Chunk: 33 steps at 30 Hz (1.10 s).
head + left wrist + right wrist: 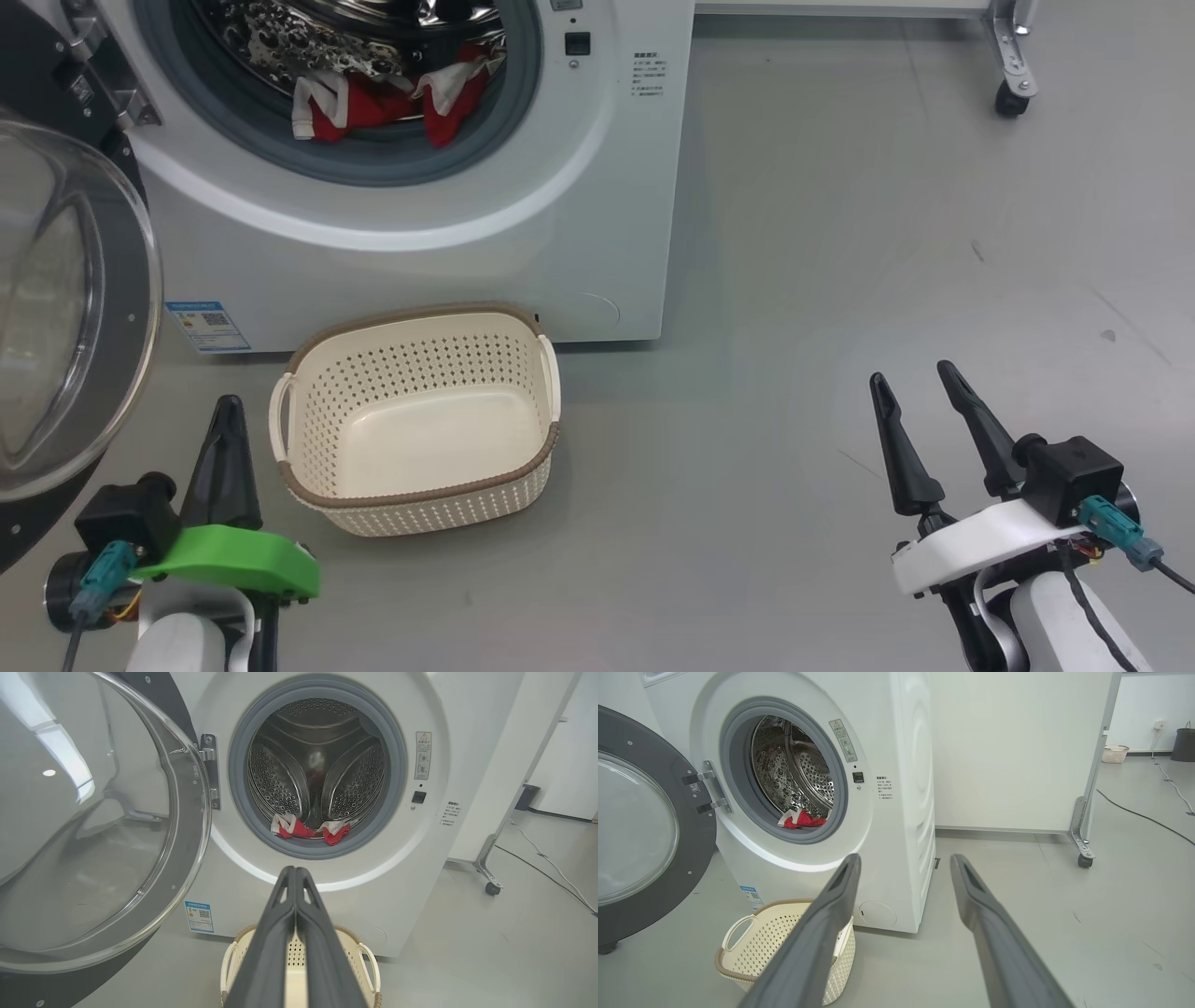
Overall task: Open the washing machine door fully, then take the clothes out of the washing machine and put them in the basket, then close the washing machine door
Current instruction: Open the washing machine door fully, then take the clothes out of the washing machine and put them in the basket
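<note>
Left gripper (227, 411): fingers pressed together, nothing between them, low at the left just beside the basket.
Right gripper (911, 375): fingers spread apart, empty, above the grey floor (840, 233), well right of the basket.
Basket (411, 313): upright on the floor, empty, close in front of the washing machine.
Washing machine door (65, 308): swung wide open to the left on its hinge.
Washing machine (579, 233): behind the basket, opening uncovered.
Clothes (373, 103): red and white, bunched at the front lip of the steel drum (322, 756).
</note>
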### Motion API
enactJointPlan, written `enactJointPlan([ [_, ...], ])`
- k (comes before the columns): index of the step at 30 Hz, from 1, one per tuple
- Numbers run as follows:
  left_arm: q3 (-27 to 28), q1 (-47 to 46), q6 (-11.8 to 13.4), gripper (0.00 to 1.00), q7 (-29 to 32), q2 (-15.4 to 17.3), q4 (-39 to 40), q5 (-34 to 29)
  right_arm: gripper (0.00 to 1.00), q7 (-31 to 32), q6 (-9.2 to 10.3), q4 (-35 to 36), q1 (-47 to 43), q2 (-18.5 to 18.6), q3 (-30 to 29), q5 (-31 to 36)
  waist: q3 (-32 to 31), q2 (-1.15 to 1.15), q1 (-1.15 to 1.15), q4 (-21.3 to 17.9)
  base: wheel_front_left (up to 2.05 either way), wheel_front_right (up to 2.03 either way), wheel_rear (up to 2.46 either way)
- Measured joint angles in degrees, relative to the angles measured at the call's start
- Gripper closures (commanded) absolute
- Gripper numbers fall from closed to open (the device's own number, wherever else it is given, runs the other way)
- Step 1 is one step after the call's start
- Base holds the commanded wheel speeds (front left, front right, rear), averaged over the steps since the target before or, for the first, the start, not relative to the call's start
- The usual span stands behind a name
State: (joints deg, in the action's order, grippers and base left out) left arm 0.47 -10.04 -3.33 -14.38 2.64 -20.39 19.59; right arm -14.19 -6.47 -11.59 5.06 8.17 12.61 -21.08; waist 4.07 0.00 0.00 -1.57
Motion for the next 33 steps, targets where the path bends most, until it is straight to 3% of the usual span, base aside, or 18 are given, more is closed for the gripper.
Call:
enactJointPlan([
  [9,-2.22,1.58,-0.05,1.00,0.00,-0.36,2.32,0.65,0.00,-0.01,0.01,1.65,-0.83,-0.41,-1.57,0.00,-0.35,0.00,0.00,-3.54,0.00,0.00,0.00],
  [10,-2.68,1.65,-0.05,0.53,0.00,-0.37,2.35,0.65,0.00,-0.01,0.01,1.81,-0.96,-0.40,-1.89,0.00,-0.27,0.00,0.00,-3.69,0.00,0.00,0.00],
  [11,-3.03,1.71,-0.05,0.00,0.00,-0.45,2.46,0.65,0.00,-0.01,0.01,1.94,-1.04,-0.38,-2.18,0.01,-0.18,0.00,0.00,-3.78,0.00,0.00,0.00],
  [33,-5.95,3.73,1.80,0.00,0.00,-0.48,4.28,1.07,0.00,-0.01,-0.01,3.15,-2.04,-0.52,-2.52,1.00,0.13,0.00,0.00,-2.75,0.00,0.00,0.00],
])
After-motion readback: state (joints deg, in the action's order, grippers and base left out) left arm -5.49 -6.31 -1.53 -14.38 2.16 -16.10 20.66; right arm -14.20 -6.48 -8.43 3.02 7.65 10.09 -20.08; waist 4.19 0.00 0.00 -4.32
